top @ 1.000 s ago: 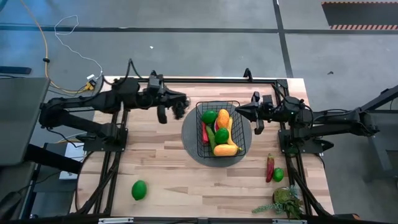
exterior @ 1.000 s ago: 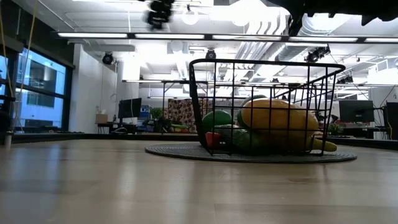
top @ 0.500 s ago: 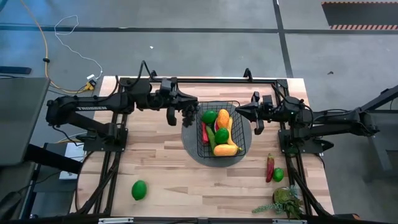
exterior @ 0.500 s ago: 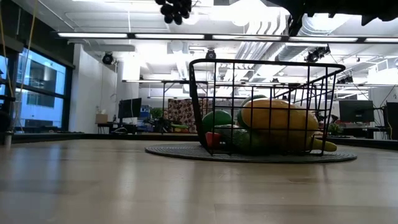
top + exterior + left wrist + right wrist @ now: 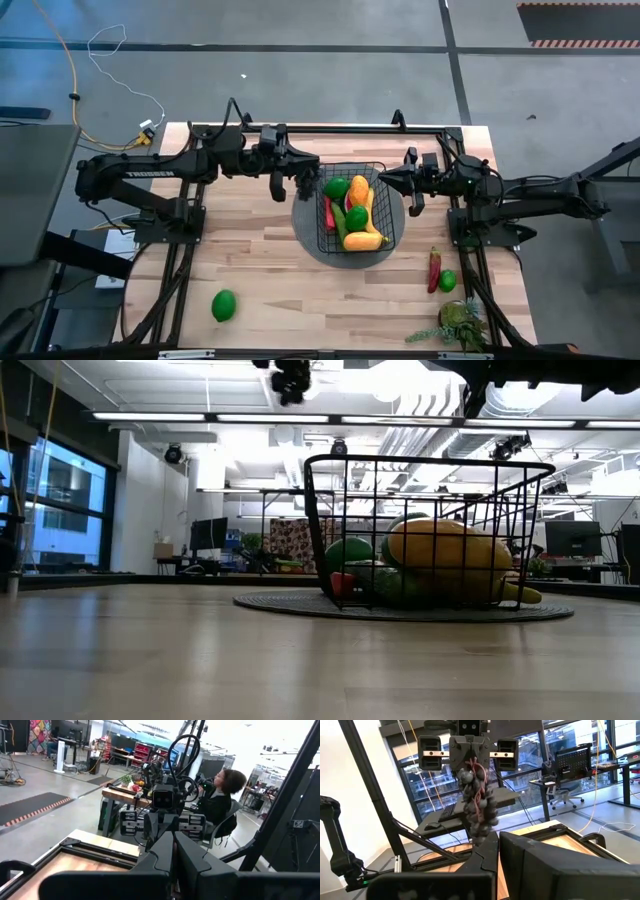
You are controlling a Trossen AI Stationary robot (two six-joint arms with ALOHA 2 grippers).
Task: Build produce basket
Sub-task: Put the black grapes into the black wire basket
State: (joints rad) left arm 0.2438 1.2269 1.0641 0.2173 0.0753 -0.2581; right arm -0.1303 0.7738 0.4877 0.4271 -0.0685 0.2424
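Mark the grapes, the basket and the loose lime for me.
grapes (image 5: 479, 805), right wrist view, middle of the hanging bunch.
basket (image 5: 386, 212), high view, right wire rim.
loose lime (image 5: 224, 305), high view, centre of the fruit.

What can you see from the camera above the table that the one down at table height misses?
Only the high view shows the loose green fruit, the red chili, the leafy plant and the waiting right gripper, fingers shut. Only the low view shows the room behind, with its ceiling lights. Both show the basket of produce on its mat, and the grapes hanging from the left gripper.
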